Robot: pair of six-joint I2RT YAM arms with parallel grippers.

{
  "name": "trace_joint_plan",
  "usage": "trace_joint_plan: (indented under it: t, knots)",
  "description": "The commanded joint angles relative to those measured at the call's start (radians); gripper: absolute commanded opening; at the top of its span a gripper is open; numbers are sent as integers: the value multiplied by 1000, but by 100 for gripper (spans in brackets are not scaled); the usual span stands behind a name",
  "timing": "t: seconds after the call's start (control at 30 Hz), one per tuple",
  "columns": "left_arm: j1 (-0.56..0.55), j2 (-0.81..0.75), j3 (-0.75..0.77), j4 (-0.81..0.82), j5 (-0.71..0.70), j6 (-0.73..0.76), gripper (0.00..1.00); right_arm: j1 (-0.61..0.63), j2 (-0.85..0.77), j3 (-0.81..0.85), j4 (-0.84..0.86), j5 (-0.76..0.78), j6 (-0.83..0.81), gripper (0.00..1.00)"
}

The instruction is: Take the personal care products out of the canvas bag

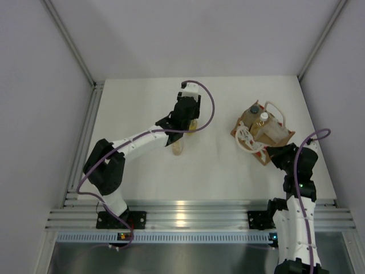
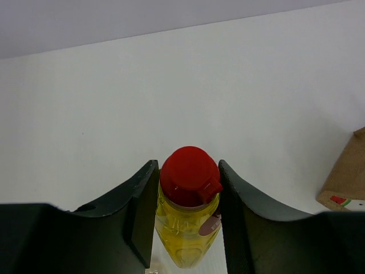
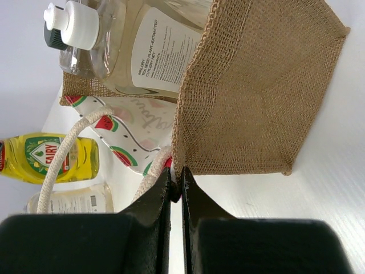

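Observation:
My left gripper (image 1: 191, 121) is shut on the yellow bottle with the red cap (image 2: 189, 182), fingers on both sides of its neck, mid-table; the bottle also shows in the right wrist view (image 3: 48, 157). An amber bottle (image 1: 178, 145) stands on the table just near of it. The canvas bag (image 1: 268, 134) sits at the right with a white-capped bottle (image 1: 263, 117) and a dark-grey-capped bottle (image 1: 254, 109) in its open top. My right gripper (image 3: 176, 174) is shut on the bag's near corner edge (image 3: 188, 160), beside a rope handle (image 3: 63, 154).
White walls with metal frame posts enclose the table on the left, back and right. A metal rail (image 1: 199, 214) runs along the near edge by the arm bases. The bag's corner (image 2: 348, 182) shows at the right edge of the left wrist view.

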Motion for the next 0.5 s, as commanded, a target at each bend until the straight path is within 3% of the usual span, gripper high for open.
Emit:
trace_joint_plan:
  t: [0.0,0.47]
  knots:
    - [21,-36,-9,294,32,-44,0,-5,4,65,21,14,-16,0]
    - [34,63,-12,274,13,-84,0,-7,-5,58,19,14,-19,0]
